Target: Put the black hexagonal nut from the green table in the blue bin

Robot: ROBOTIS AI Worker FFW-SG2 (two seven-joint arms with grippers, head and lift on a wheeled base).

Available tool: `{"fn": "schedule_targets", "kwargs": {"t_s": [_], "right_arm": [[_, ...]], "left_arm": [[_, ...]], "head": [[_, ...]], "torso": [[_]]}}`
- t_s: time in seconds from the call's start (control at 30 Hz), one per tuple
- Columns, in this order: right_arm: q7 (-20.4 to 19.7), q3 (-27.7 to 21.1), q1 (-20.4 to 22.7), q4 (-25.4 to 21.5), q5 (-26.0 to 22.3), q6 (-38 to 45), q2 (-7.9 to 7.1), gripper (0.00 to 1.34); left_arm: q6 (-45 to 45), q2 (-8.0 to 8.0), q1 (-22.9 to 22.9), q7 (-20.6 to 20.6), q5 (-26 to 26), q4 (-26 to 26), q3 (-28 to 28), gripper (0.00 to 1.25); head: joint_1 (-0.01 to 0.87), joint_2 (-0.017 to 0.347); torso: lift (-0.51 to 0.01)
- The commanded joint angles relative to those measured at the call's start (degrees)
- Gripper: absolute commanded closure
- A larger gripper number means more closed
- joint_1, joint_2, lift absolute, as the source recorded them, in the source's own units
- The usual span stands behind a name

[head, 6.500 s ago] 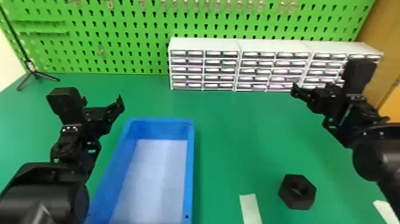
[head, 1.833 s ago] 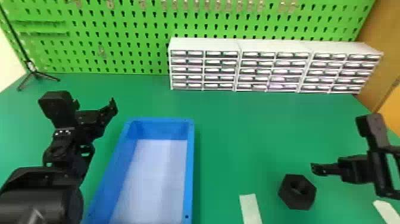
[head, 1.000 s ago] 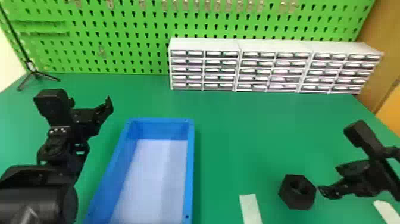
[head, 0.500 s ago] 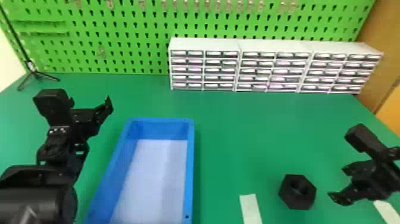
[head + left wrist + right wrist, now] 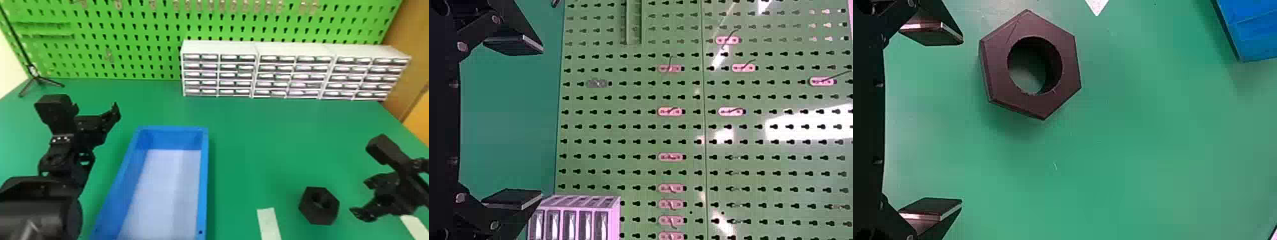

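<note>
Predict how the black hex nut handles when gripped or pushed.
The nut looks rigid, so it probably won't flex. Its flat sides suggest it would slide rather than roll on the table. The wide hole may make it lighter than its outline suggests.

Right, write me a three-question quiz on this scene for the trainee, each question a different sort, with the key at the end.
1. Fill in: in the head view, the blue bin lies to the ____ of the black hexagonal nut.
2. True or false: the fingers of the right hand are apart.
3. Choose one: on the green table, the nut is (a) gripped by the right hand; (b) touching the bin; (c) apart from both.

Key: 1 left; 2 true; 3 c.
</note>
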Motion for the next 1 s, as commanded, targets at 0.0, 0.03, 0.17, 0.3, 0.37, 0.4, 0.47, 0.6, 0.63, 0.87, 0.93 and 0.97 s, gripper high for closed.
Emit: {"fn": "schedule_targets", "kwargs": {"t_s": [0.0, 0.03, 0.17, 0.3, 0.37, 0.4, 0.47, 0.6, 0.63, 0.87, 0.93, 0.97], "right_arm": [[0.09, 0.6, -0.27, 0.2, 0.08, 0.0, -0.12, 0.15], [0.09, 0.51, -0.36, 0.2, -0.01, 0.0, -0.04, 0.15], [0.17, 0.51, -0.45, 0.2, 0.08, 0.0, -0.04, 0.15], [0.17, 0.51, -0.53, 0.2, 0.08, 0.0, -0.04, 0.15], [0.17, 0.6, -0.62, 0.29, 0.08, 0.0, 0.05, 0.15], [0.17, 0.6, -0.62, 0.29, 0.17, 0.0, 0.05, 0.15], [0.17, 0.6, -0.62, 0.29, 0.08, 0.0, 0.14, 0.15], [0.17, 0.6, -0.71, 0.29, 0.17, 0.0, 0.32, 0.15], [0.26, 0.6, -0.71, 0.29, 0.17, 0.0, 0.32, 0.15], [0.26, 1.04, -1.5, 0.29, 0.61, 0.09, 0.58, 0.15], [0.26, 1.83, -2.38, 0.29, 1.4, 0.35, 0.93, 0.15], [0.35, 2.27, -2.64, 0.29, 1.84, 0.44, 1.11, 0.15]], "left_arm": [[0.0, 0.0, -0.09, 0.0, 0.0, 0.03, 0.04, 0.25], [0.0, 0.09, -0.09, 0.0, 0.0, 0.03, 0.04, 0.25], [0.0, 0.0, -0.09, 0.0, 0.0, 0.03, -0.05, 0.25], [0.0, 0.09, -0.09, 0.0, 0.0, 0.03, 0.04, 0.25], [0.0, 0.09, -0.17, 0.0, 0.0, 0.03, 0.04, 0.25], [0.0, 0.09, -0.09, 0.0, 0.0, 0.03, 0.04, 0.25], [0.0, 0.0, -0.09, 0.0, 0.0, 0.03, 0.04, 0.25], [0.0, 0.0, -0.09, 0.0, 0.0, 0.03, 0.04, 0.25], [0.0, 0.09, -0.09, 0.0, -0.09, 0.03, 0.04, 0.25], [0.0, 0.09, -0.09, 0.0, 0.0, 0.03, 0.13, 0.25], [0.0, 0.09, -0.09, 0.0, 0.0, 0.03, 0.13, 0.25], [0.0, 0.09, -0.09, 0.0, 0.09, 0.03, 0.13, 0.25]], "head": [[0.683, 0.028], [0.683, 0.028], [0.683, 0.028], [0.683, 0.028], [0.683, 0.028], [0.683, 0.028], [0.683, 0.028], [0.683, 0.028], [0.683, 0.028], [0.683, 0.028], [0.683, 0.028], [0.683, 0.028]], "torso": [[-0.096], [-0.096], [-0.096], [-0.096], [-0.096], [-0.096], [-0.096], [-0.096], [-0.096], [-0.096], [-0.096], [-0.096]]}}
